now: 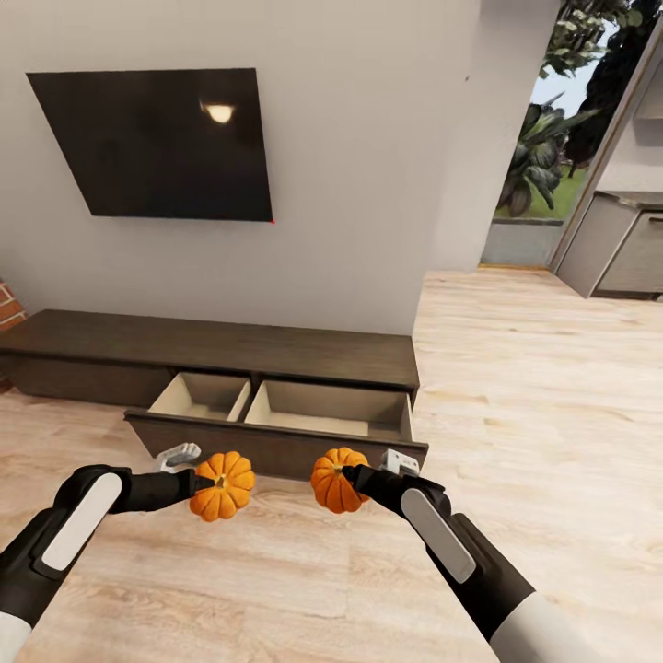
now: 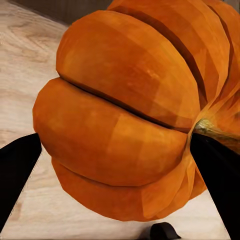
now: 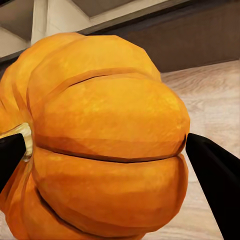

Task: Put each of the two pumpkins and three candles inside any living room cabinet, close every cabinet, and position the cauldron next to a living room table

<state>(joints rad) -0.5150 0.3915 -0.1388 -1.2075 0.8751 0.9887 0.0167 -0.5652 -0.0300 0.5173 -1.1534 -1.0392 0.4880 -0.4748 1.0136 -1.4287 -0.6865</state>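
Two small orange pumpkins hang just in front of the open drawer of the low dark-brown cabinet [image 1: 276, 345]. My left gripper [image 1: 204, 482] is shut on the left pumpkin [image 1: 224, 485] [image 2: 125, 120], its black fingers [image 2: 17, 170] pressing both sides. My right gripper [image 1: 348, 476] is shut on the right pumpkin [image 1: 333, 480] [image 3: 100, 135]. The drawer [image 1: 276, 451] stands pulled out, with two pale compartments that look bare inside. The candles and the cauldron are out of view.
A black TV [image 1: 157, 143] hangs on the wall above the cabinet. A brick edge [image 1: 9, 308] shows at far left. Light wood floor [image 1: 516, 387] stretches right toward grey kitchen cupboards [image 1: 617, 244] and a window with plants.
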